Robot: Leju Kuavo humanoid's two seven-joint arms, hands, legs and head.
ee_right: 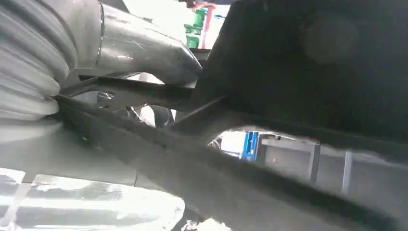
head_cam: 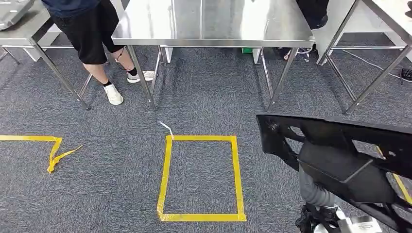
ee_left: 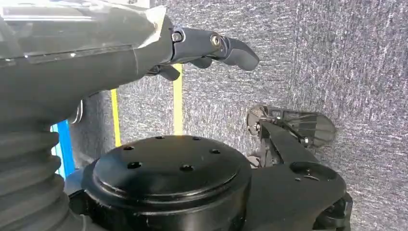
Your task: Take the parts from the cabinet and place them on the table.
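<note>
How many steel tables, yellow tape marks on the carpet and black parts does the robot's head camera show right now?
Steel tables: 3
Yellow tape marks: 3 (one full rectangle, one loose strip, one partly hidden behind the part)
Black part: 1
Total: 7
</note>
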